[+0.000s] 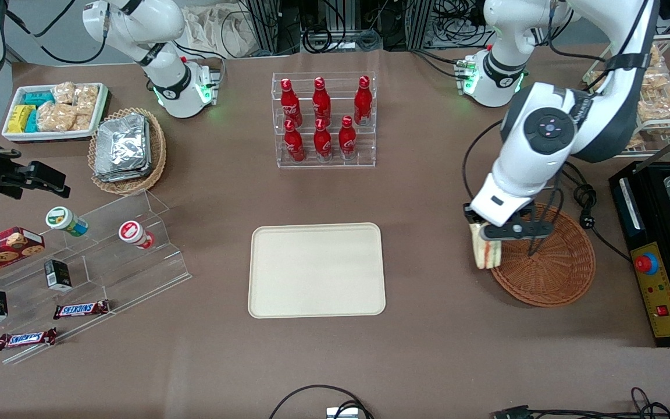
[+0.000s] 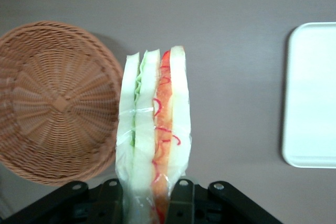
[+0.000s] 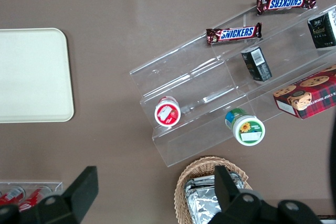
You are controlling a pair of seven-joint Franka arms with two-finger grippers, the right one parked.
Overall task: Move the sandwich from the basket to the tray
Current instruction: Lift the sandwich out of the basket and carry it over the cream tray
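My left gripper (image 1: 482, 233) is shut on the sandwich (image 1: 485, 250), a plastic-wrapped wedge of white bread with green and orange-red filling (image 2: 155, 140). It hangs in the air over the rim of the round reddish-brown basket (image 1: 556, 270), on the side toward the tray. The black fingers (image 2: 181, 200) press the wrapped bread from both sides. The basket (image 2: 52, 103) holds nothing. The cream-beige tray (image 1: 316, 270) lies flat at the table's middle with nothing on it, and its edge (image 2: 310, 95) shows in the left wrist view.
A clear rack of red bottles (image 1: 323, 119) stands farther from the front camera than the tray. A black appliance with a red button (image 1: 658, 262) sits beside the basket at the working arm's end. A clear stepped shelf with snacks (image 1: 73, 273) and a foil-filled wicker basket (image 1: 127, 150) lie toward the parked arm's end.
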